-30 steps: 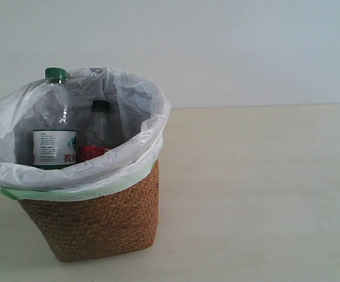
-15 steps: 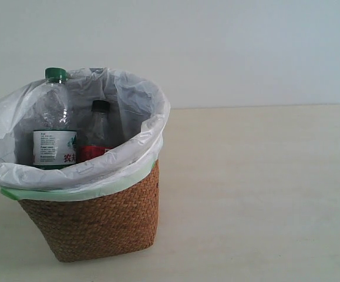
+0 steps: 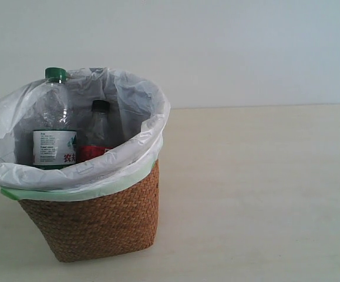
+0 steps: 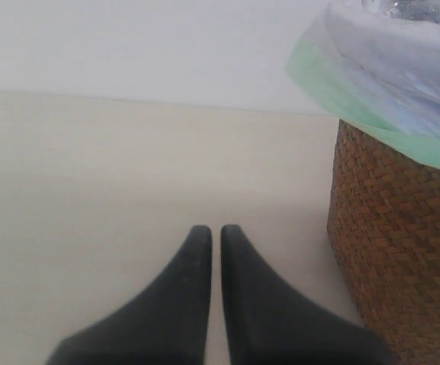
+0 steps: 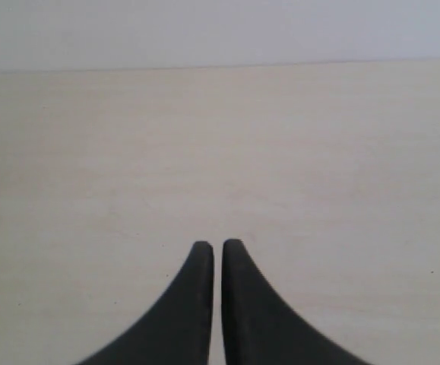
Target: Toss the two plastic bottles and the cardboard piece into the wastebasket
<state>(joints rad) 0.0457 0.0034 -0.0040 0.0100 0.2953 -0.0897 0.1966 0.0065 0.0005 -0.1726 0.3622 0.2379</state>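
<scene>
The wicker wastebasket (image 3: 93, 220) with its white bag stands at the left of the exterior view. Inside it stand the green-capped bottle (image 3: 54, 120) and the black-capped bottle (image 3: 98, 132), both upright. The cardboard piece is hidden or out of view. Neither arm shows in the exterior view. My left gripper (image 4: 216, 232) is shut and empty, well above the table beside the wastebasket (image 4: 402, 243). Over bare table my right gripper (image 5: 217, 247) is likewise shut with nothing in it.
The pale wooden table (image 3: 258, 194) stretches to the right of the basket. A plain white wall (image 3: 228, 47) stands behind it. The bag's pale green edge (image 4: 356, 114) hangs over the basket's rim.
</scene>
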